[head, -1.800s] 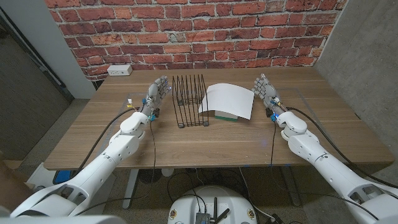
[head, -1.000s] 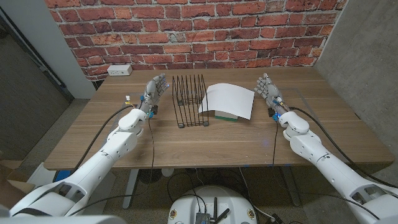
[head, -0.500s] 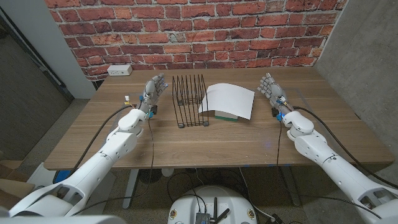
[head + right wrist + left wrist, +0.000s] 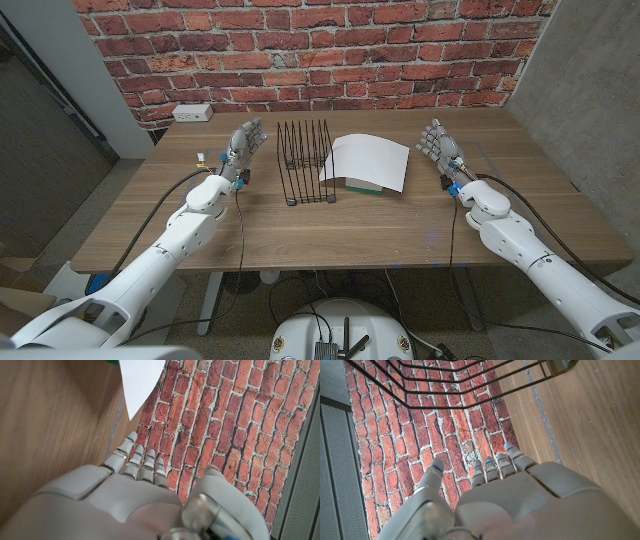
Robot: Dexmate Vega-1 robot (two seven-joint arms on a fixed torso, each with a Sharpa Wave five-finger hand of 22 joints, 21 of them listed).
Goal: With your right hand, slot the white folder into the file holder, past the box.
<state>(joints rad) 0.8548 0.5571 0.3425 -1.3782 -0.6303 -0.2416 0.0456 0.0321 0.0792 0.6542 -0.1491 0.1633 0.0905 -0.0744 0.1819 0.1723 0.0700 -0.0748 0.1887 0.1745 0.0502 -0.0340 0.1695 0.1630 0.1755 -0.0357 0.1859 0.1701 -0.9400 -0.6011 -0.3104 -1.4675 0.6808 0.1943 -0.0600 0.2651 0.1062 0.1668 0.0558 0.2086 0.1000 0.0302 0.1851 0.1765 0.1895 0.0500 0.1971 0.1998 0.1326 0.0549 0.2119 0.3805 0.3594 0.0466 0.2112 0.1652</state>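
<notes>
The white folder lies tilted on top of a green and white box at the table's middle back; its corner also appears in the right wrist view. A black wire file holder stands just left of it, with its wires seen from the left wrist. My right hand is raised to the right of the folder, fingers apart, holding nothing. My left hand is raised left of the holder, fingers apart and empty.
A white power outlet block sits at the table's back left corner. A brick wall runs behind the wooden table. Cables trail from both wrists across the table.
My right hand has shifted a little to the right, away from the folder. My left hand has drifted slightly left and back. Folder, box and holder have not moved.
</notes>
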